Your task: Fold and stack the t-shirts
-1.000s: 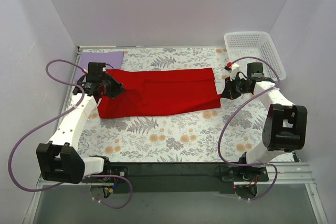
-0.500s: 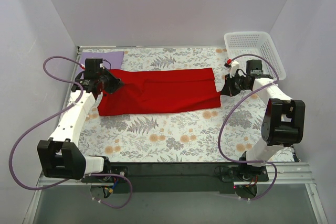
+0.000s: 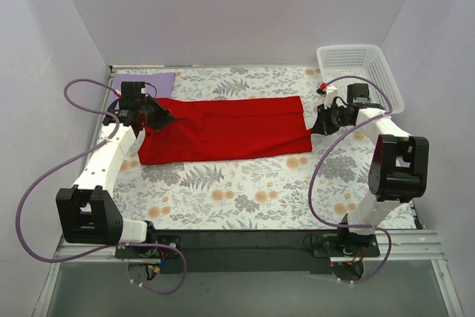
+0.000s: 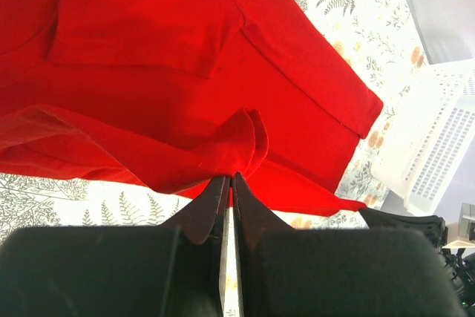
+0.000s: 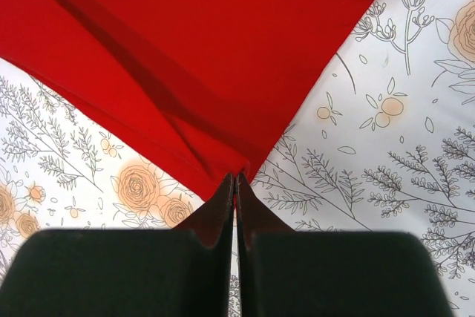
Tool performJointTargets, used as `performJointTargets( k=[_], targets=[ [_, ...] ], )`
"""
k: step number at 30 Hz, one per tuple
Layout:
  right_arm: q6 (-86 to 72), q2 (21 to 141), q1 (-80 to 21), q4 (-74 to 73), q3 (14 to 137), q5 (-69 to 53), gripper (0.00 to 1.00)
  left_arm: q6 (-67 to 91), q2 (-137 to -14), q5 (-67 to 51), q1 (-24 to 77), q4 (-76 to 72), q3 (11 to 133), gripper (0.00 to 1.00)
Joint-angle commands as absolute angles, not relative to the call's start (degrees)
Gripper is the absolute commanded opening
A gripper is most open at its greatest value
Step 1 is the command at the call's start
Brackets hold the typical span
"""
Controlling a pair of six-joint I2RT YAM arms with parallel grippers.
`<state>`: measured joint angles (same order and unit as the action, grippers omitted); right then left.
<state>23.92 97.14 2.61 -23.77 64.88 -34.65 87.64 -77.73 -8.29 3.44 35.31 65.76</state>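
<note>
Here's the red t-shirt (image 3: 223, 130), folded into one long band and lying across the middle of the table with its left end lifted by the left gripper, long axis running left to right, the far edge almost parallel to the back wall. The left gripper (image 4: 228, 183) sits at the band's left end, jaws pressed together on a bunched ridge of red cloth. Over on the right, the right gripper (image 5: 236, 180) is clamped on the near right corner, and that corner is drawn out into a sharp point toward it. Which end is the neck I cannot tell from here. The lavender t-shirt (image 3: 145, 81) lies as a flat rectangle in the far left corner, just behind the left gripper and apart from the red one. Underneath it all is a floral tablecloth (image 3: 245, 191), pale with grey ferns and orange blossoms, with a dark strip along the near edge where the arm bases are bolted. Plain pale walls (image 3: 237, 12) close in the left, back and right. In the far right corner stands a white lattice basket (image 3: 375, 56), its lattice floor in plain view.
</note>
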Motion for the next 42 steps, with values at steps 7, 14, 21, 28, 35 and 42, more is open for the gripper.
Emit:
performJointTargets(
  k=[7, 14, 21, 28, 35, 42],
  targets=[
    [23.20, 98.52, 2.81, -22.41, 68.47, -34.89, 0.01, 86.22, -78.40, -9.23, 2.73, 33.31, 69.08, 0.00],
    [23.12, 99.67, 2.72, -22.50, 69.61, -34.80, 0.01, 86.48, -79.28, -9.67, 2.37, 32.96, 69.70, 0.00],
    [22.94, 101.95, 2.20, -22.76, 71.89, -34.28, 0.14, 86.48, -80.68, -10.46, 2.11, 32.35, 70.75, 0.00],
    [23.91, 97.48, 2.20, -22.59, 70.75, -33.31, 0.45, 86.75, -83.05, -11.34, 1.93, 30.94, 71.63, 0.00],
    [26.10, 90.71, 2.64, -22.32, 65.31, -38.23, 0.47, 86.31, -84.90, -11.78, 1.85, 30.24, 72.51, 0.00],
    [26.98, 88.50, 2.72, -21.80, 61.17, -40.87, 0.48, 85.34, -87.80, -11.95, 1.85, 30.41, 74.88, 0.00]
  ],
)
